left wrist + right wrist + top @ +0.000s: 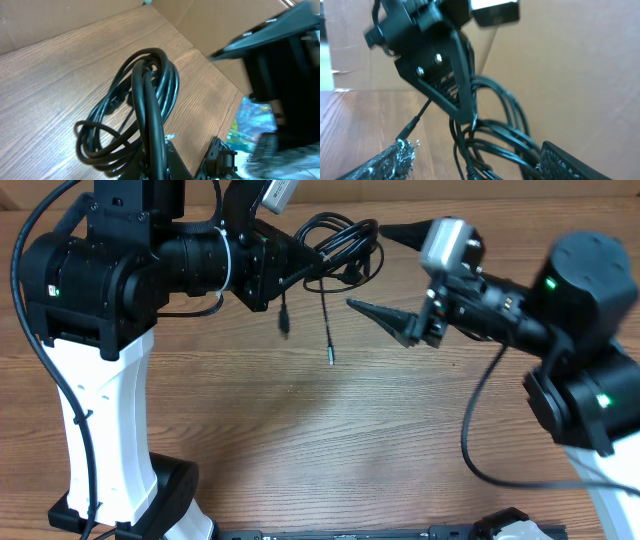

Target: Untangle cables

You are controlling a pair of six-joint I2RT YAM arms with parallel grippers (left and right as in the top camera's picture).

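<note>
The cables (pixel 343 238) are a bundle of thin black loops held above the table at the back. My left gripper (pixel 303 266) is shut on the bundle's left side. Two plug ends (pixel 285 321) hang down from it. In the left wrist view the coil (pixel 145 85) rises from between the fingers (pixel 162 162). My right gripper (pixel 392 272) is open, just right of the bundle, with one finger behind and one in front. In the right wrist view the loops (pixel 495 135) hang between its spread fingers (pixel 475 167), below the left gripper's finger (pixel 445 80).
A cardboard wall (pixel 570 60) stands close behind the bundle along the table's back edge. A blue and green bag (pixel 250 125) lies beyond the right arm. A white object (pixel 520 530) sits at the front edge. The wooden table (pixel 330 440) lies below.
</note>
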